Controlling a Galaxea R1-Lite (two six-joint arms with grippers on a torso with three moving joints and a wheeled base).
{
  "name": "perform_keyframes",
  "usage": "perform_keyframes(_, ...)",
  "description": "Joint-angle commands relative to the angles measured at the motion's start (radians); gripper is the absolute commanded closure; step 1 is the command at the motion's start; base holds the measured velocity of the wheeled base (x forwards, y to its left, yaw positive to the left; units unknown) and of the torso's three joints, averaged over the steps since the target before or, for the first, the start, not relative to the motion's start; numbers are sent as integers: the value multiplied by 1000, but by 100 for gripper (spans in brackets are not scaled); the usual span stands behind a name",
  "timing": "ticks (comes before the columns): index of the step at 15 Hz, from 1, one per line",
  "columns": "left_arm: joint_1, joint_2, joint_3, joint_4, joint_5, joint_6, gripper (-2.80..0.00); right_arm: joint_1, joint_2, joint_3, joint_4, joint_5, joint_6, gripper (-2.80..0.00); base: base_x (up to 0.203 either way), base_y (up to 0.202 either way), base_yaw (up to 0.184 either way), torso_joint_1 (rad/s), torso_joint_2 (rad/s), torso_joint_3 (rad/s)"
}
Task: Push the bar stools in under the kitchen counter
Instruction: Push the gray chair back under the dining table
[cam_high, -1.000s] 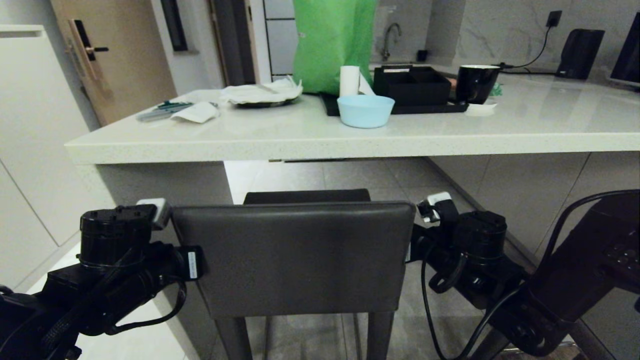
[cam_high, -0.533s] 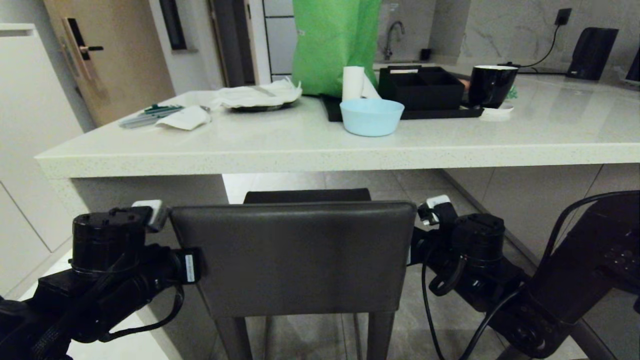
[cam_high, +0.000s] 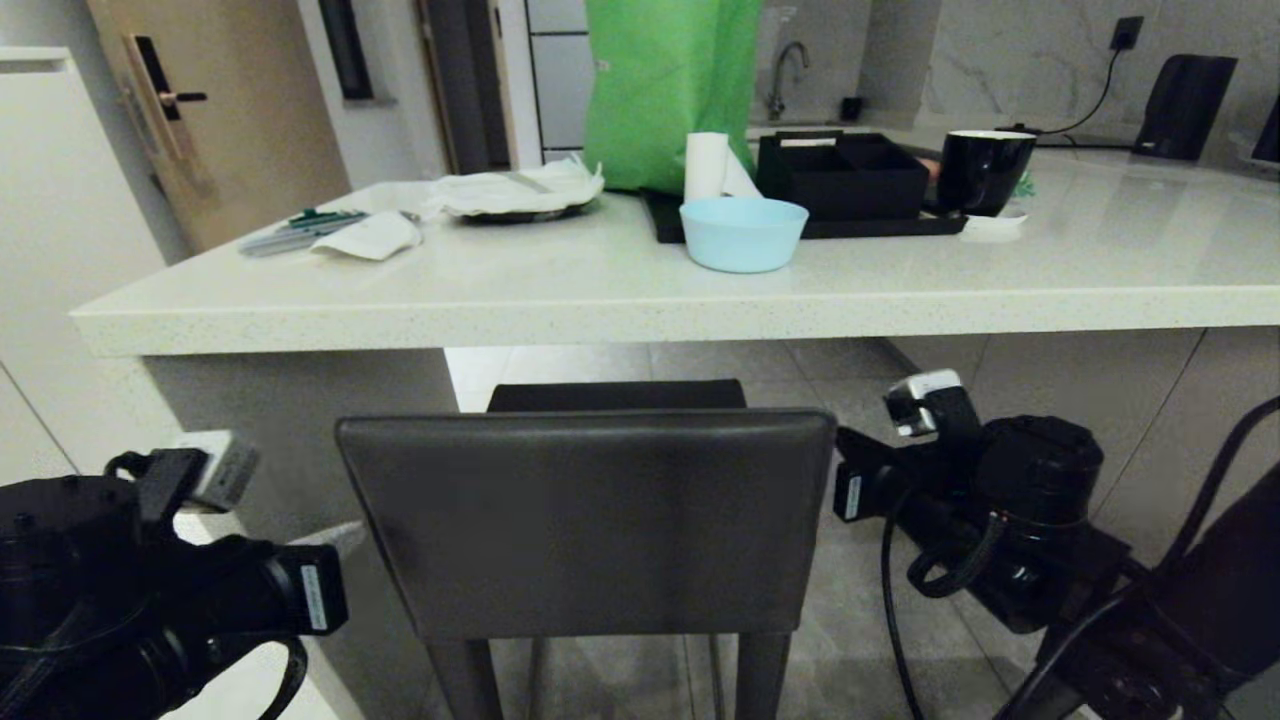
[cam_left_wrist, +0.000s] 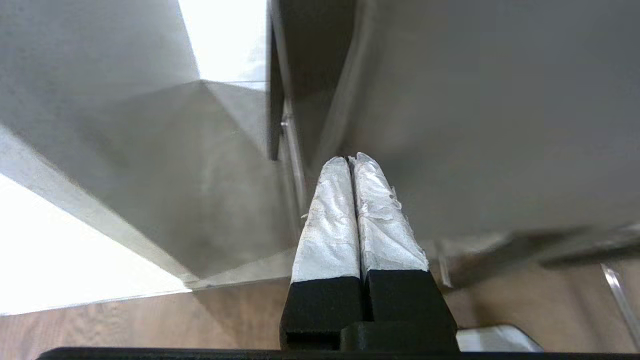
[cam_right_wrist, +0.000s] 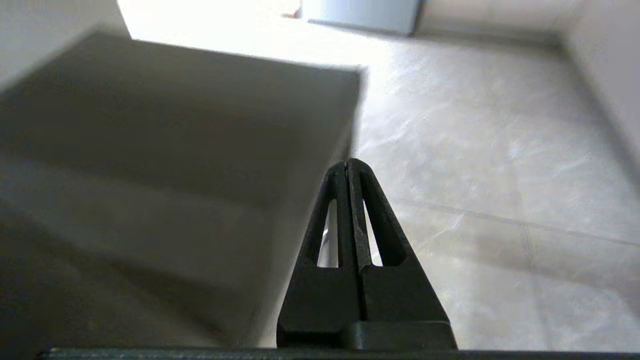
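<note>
Head view is showing one dark grey leather-like bar stool (cam_high: 586, 520) standing square to the pale cream glossy stone-look kitchen counter (cam_high: 640, 310), its low rectangular backrest sitting below the thick slab edge and its seat front reaching toward the open gap beneath. Grey tiled floor (cam_high: 700, 355) is lying open under the slab beyond the seat, with the counter's matching panel leg (cam_high: 300, 400) closing off the robot's left side of that gap.

Left gripper (cam_left_wrist: 354, 162) is hanging off the backrest's left edge, apart from it, its white-wrapped fingers (cam_left_wrist: 330, 220) pressed together on nothing (the head view is catching the wrist body and a white fingertip). Right gripper (cam_right_wrist: 348, 165) is sitting just off the backrest's right edge, its black fingers likewise closed and empty, pointing over bare floor beside the stool.

Stool legs are being cut off by the lower frame edge, so how they are standing is not visible. Both wrist views are blurring the stool. On the slab, a light blue bowl (cam_high: 743, 233) is resting near the front edge, clear of it.
</note>
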Motion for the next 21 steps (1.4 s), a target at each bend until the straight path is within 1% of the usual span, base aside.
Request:
perform_keyframes(1,4,-165,-10,92,-6,-4,0,-16,-156,57,-5,-15,-2,0,0,0,0,0,0,0)
perform_keyframes(3,3,-266,-37,218,-14,-5,0,-18,-250,138,-3,-36,-7,0,0,0,0,0,0,0)
perform_keyframes(4,0,-322,-45,284,-19,-6,0,-17,-292,185,-3,-45,-24,0,0,0,0,0,0,0)
perform_keyframes(5,-4,-376,-46,340,-31,-8,0,-14,-327,215,-3,-74,-50,0,0,0,0,0,0,0)
perform_keyframes(6,-6,-431,-45,401,-54,-9,0,-11,-362,232,-3,-128,-68,0,0,0,0,0,0,0)
perform_keyframes(7,-6,-479,-46,466,-80,-10,0,-11,-391,250,2,-153,-76,0,0,0,0,0,0,0)
perform_keyframes(8,-7,-511,-46,517,-99,-10,0,-12,-415,267,27,-161,-78,0,0,0,0,0,0,0)
perform_keyframes(10,-4,-526,-57,537,-107,-10,0,-20,-441,304,61,-164,-74,0,0,0,0,0,0,0)
perform_keyframes(15,9,-594,-40,540,-97,-10,0,-25,-466,336,60,-163,-54,0,-15,0,0,1,1,0)
perform_keyframes(17,17,-617,-23,540,-94,-10,0,-27,-474,338,60,-163,-55,0,-175,0,-2,4,3,1)
perform_keyframes(19,39,-617,-42,540,-92,-5,0,-36,-487,339,62,-163,-56,0,-204,0,-2,-2,0,7)
perform_keyframes(21,44,-612,-60,542,-92,-4,0,-42,-487,337,62,-163,-57,0,-198,0,-3,1,2,2)
